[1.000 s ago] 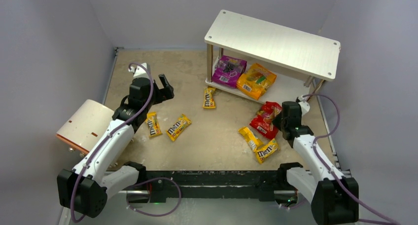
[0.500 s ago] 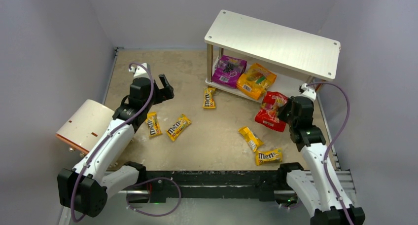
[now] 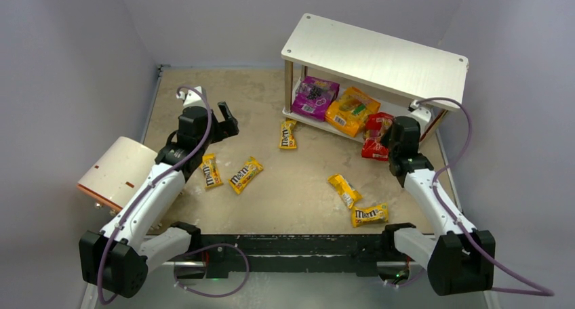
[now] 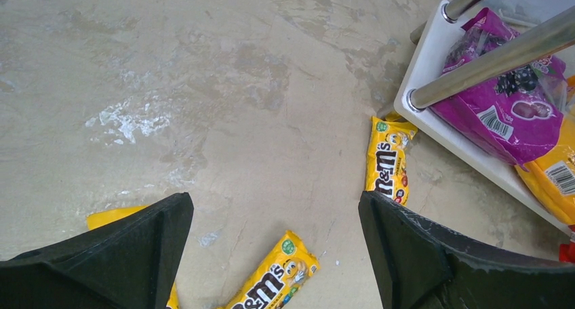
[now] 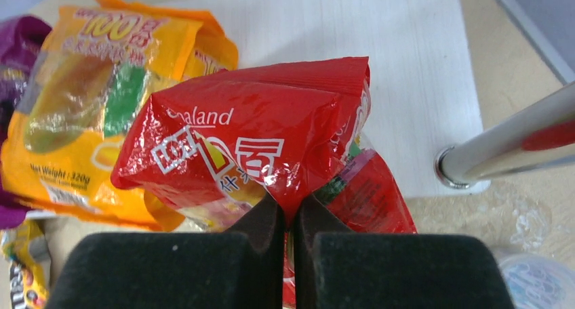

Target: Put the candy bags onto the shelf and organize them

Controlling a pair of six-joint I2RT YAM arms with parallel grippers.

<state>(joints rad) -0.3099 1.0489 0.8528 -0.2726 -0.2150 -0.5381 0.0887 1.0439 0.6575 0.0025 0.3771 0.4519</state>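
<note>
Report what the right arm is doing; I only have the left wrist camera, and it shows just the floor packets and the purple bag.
Observer: The right gripper is shut on the red bag, pinching an edge of it.
Operator: Say where the bag is.
Observer: At the front of the shelf's lower board, beside the orange bag.
Operator: Count the packets near that arm.
Observer: Two on the table: a slanted yellow packet and a level yellow packet.

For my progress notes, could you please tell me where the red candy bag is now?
In the top view, right side, the red bag is pinched in the right gripper at the front edge of the lower shelf board, just right of the orange bag.
</note>
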